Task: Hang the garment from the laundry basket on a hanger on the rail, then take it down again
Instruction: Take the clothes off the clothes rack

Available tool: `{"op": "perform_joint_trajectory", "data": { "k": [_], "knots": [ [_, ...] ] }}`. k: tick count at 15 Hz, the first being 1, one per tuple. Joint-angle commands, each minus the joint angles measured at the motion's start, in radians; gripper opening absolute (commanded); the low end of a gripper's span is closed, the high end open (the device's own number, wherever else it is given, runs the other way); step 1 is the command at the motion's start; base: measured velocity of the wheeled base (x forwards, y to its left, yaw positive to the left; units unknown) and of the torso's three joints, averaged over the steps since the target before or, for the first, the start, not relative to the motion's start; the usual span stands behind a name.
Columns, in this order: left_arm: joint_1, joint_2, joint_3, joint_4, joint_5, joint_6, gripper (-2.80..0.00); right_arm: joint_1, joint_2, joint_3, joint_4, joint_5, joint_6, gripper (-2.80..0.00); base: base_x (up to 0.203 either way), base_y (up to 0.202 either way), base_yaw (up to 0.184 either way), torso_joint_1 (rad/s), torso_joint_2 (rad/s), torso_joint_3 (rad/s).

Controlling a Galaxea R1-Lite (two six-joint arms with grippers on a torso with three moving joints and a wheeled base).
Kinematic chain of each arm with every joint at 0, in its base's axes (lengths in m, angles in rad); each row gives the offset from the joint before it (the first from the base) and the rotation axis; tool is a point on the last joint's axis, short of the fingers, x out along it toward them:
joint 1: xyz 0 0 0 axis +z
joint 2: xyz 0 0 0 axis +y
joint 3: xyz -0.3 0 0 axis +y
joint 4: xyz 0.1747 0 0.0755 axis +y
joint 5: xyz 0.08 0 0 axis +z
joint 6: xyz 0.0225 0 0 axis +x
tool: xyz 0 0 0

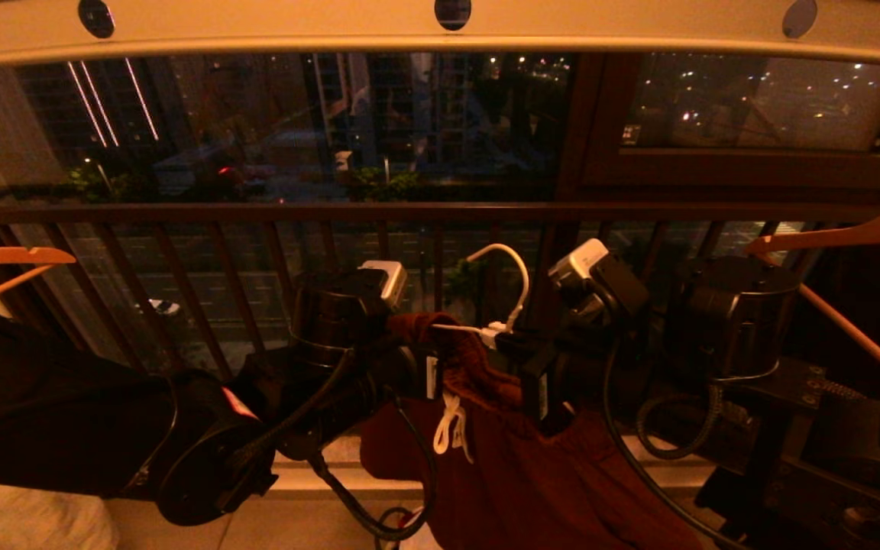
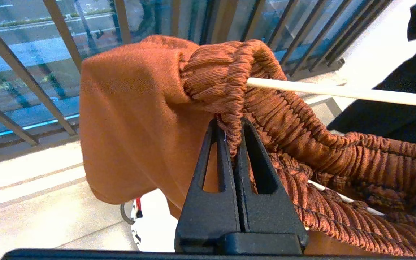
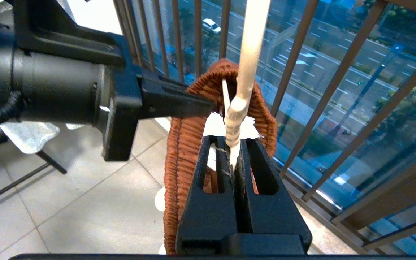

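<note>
Below the rail [image 1: 440, 34], unhung: the left claw [image 2: 234, 122] pinched the waistband of the garment [image 1: 516, 458], draped over the hanger [image 3: 246, 54], whose twisted neck the right claw [image 3: 234, 144] clamped; hooking on and taking down remained.

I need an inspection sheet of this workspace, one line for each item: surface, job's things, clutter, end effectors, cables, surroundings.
Surface: pale tiled floor.
Job's things: rust-brown shorts partly threaded on the white wire hanger; rail overhead with nothing hung from it in view; laundry basket not seen.
Clutter: wooden hangers at both sides; pale cloth at lower left.
End effectors: left end effector shut on the shorts' waistband; right end effector shut on the hanger's twisted neck.
Cables: black cables looping below both arms.
Surroundings: dark barred railing, window, city street beyond.
</note>
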Motion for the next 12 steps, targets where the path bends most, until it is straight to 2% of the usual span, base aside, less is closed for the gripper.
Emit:
{"op": "perform_joint_trajectory", "data": {
  "k": [1, 5, 12],
  "knots": [
    [0.008, -0.008, -0.002, -0.004, 0.001, -0.002, -2.80, -0.002, -0.002, 0.004, -0.005, 0.001, -0.001, -2.80, 0.000, 0.000, 0.000, 0.000, 0.00, 0.000],
    [0.045, -0.012, -0.017, -0.004, -0.002, -0.009, -2.80, -0.001, -0.011, 0.022, -0.006, 0.001, -0.013, -2.80, 0.000, 0.000, 0.000, 0.000, 0.00, 0.000],
    [0.066, -0.005, -0.055, -0.003, 0.015, -0.067, -2.80, -0.001, -0.012, 0.031, -0.028, 0.001, -0.014, -2.80, 0.000, 0.000, 0.000, 0.000, 0.00, 0.000]
  ]
}}
